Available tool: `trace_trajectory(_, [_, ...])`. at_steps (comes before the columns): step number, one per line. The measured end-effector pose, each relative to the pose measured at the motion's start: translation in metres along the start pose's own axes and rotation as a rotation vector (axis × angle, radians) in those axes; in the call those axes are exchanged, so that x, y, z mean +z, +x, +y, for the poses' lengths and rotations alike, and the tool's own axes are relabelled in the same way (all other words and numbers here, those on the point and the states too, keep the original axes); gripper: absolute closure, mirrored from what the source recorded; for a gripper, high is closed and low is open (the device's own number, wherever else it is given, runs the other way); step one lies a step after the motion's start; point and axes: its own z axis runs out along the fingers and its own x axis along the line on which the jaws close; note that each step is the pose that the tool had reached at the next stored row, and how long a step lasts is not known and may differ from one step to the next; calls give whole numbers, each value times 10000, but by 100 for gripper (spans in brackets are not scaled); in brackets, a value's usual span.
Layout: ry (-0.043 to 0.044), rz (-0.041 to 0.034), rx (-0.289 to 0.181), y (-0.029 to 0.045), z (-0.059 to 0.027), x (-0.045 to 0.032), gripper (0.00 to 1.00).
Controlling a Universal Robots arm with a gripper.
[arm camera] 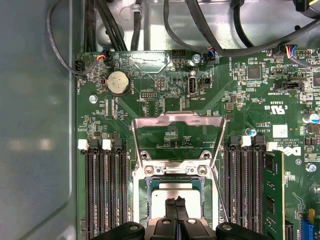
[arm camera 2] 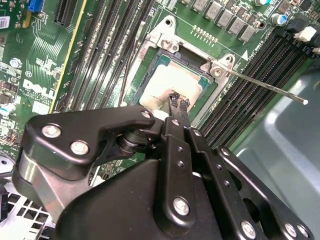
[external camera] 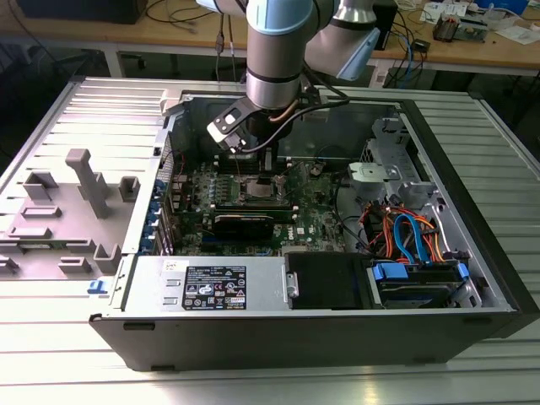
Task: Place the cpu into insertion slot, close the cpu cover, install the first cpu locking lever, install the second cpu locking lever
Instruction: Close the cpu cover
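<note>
From where I stand, the gripper (arm camera 2: 178,101) has its jaws drawn almost together, with just a slit between the black tips and nothing caught in them that I can see. Those tips sit right at the pale silver top of the cpu (arm camera 2: 162,82), which lies flat inside the insertion slot (arm camera 2: 176,54). Whether they touch it or hang just above, I cannot tell. The cpu cover (arm camera: 177,119) is swung open off its hinge edge, and green board shows through its cut-out. A thin locking lever (arm camera 2: 265,87) juts free from one corner of the slot, out over the memory slots (arm camera 2: 245,115). The slot sits mid-motherboard (arm camera: 165,100), between two banks of memory slots, inside the open computer case (external camera: 337,337).
</note>
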Motion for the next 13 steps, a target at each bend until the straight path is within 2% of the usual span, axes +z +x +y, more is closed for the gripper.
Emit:
trace_trajectory(8, [2, -4, 0, 0, 25, -6, 89])
trace_trajectory(11, [1, -3, 0, 0, 25, -45, 89])
trace_trajectory(13, [2, -3, 0, 0, 24, -96, 89])
